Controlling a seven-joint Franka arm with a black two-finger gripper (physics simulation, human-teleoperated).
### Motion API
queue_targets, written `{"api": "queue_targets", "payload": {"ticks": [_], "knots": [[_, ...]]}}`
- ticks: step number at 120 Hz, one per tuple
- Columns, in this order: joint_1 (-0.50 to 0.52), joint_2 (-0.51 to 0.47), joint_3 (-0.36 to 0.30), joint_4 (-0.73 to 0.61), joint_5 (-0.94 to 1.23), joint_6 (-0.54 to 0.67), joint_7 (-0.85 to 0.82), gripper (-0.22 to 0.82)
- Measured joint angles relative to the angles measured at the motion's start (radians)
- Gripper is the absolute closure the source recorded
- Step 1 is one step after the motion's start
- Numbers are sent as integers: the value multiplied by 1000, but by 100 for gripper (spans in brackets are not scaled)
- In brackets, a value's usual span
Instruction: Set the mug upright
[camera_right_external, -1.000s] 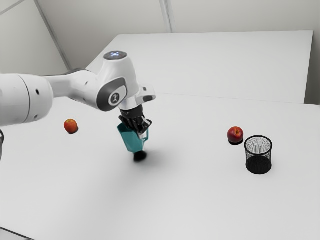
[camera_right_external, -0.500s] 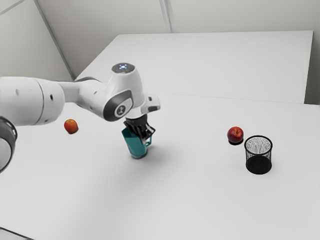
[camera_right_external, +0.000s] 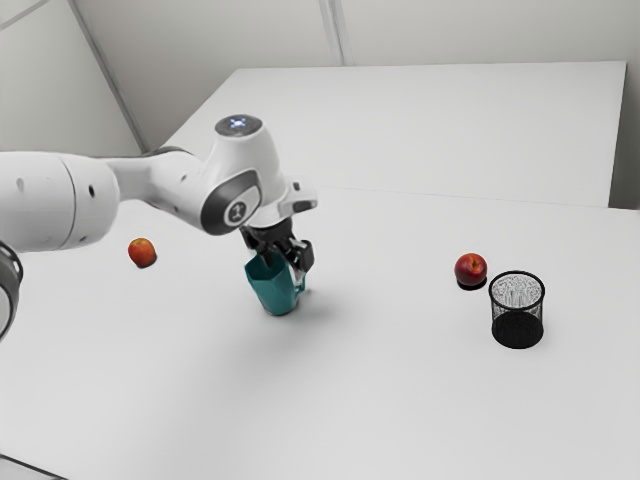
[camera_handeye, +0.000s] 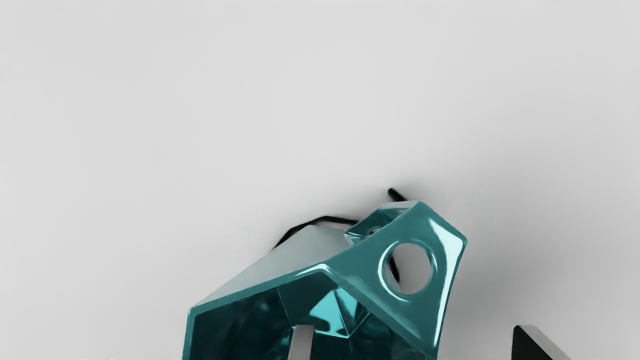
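Two fingers (camera_handeye: 301, 345) of my gripper (camera_right_external: 286, 265) have just spread apart, one inside the mug (camera_right_external: 275, 290) and the other out beyond its handle (camera_handeye: 425, 230), clamped on nothing. Lately lowered from the air, the mug is on the table (camera_right_external: 400, 390) beneath me, mouth up and less tilted; I judge it nearly upright, though a slight lean may remain.
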Motion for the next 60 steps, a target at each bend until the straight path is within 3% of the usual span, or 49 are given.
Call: {"api": "queue_targets", "payload": {"ticks": [25, 60], "knots": [[0, -79, 0, 14, -3, -23, 5, 7], [17, -121, -32, 200, -4, -194, 9, 2]]}}
